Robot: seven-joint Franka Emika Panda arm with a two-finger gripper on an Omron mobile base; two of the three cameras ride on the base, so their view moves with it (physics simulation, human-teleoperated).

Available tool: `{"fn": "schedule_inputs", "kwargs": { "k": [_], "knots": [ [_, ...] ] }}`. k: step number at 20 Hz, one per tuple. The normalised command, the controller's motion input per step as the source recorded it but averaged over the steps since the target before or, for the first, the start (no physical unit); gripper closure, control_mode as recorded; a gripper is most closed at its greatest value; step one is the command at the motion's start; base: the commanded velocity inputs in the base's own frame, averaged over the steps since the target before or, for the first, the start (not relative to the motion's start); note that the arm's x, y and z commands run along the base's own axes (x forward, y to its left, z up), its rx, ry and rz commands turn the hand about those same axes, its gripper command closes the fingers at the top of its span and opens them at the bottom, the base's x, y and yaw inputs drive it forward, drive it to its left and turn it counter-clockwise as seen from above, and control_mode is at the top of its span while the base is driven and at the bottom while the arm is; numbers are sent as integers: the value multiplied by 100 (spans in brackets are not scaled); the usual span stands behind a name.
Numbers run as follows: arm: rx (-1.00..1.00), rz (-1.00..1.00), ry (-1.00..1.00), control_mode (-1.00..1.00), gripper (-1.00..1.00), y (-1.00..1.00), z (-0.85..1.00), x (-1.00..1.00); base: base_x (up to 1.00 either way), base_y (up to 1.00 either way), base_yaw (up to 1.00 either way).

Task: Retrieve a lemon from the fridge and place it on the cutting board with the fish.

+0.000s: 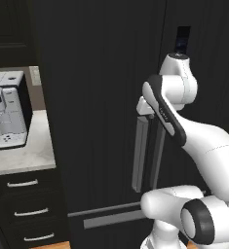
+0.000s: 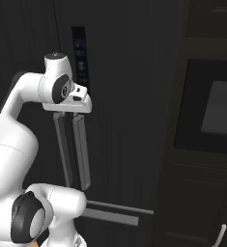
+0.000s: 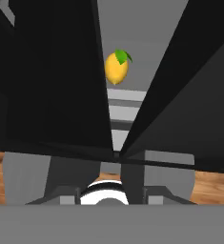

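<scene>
lemon: I am seeing the lemon [image 3: 117, 67] in the hand view through a narrow gap between the two fridge doors, sitting on a light grey shelf [image 3: 125, 97] inside, with a green leaf at its top.
fridge: The tall black fridge [image 1: 96, 107] is standing right in front of me; its doors look almost closed from both base views, parted only by the slit my hand camera is looking through.
handles: The two long grey bar handles [image 2: 71, 149] are hanging side by side just below my wrist, close to the door seam.
jaws: I am holding them at the upper ends of the handles, but my own wrist is covering them in the base views and the hand view does not settle whether they are pinching a handle, so I cannot tell their state.
step in hand: I am judging this to be door opening; the lemon is not reachable through so thin a gap.
doing it well: I am planning to pull one door along its swing arc, not straight back, keeping the grip square on the bar so it does not slip.
risk: My wrist is sitting close to the door face; a wide swing could strike it.
board and fish: I am not placing them from here.
</scene>
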Motion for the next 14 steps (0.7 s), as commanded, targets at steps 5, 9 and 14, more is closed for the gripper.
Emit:
{"fn": "schedule_inputs", "kwargs": {
  "k": [5, 9, 14],
  "knots": [
    [0, 0, 0, 100, -100, 0, 0, 0, 0, 0, 0],
    [0, 0, 0, 100, -100, 0, 0, 0, -14, 0, 0],
    [0, 0, 0, 100, -100, 0, 0, 0, -39, 0, 0]
  ]
}}
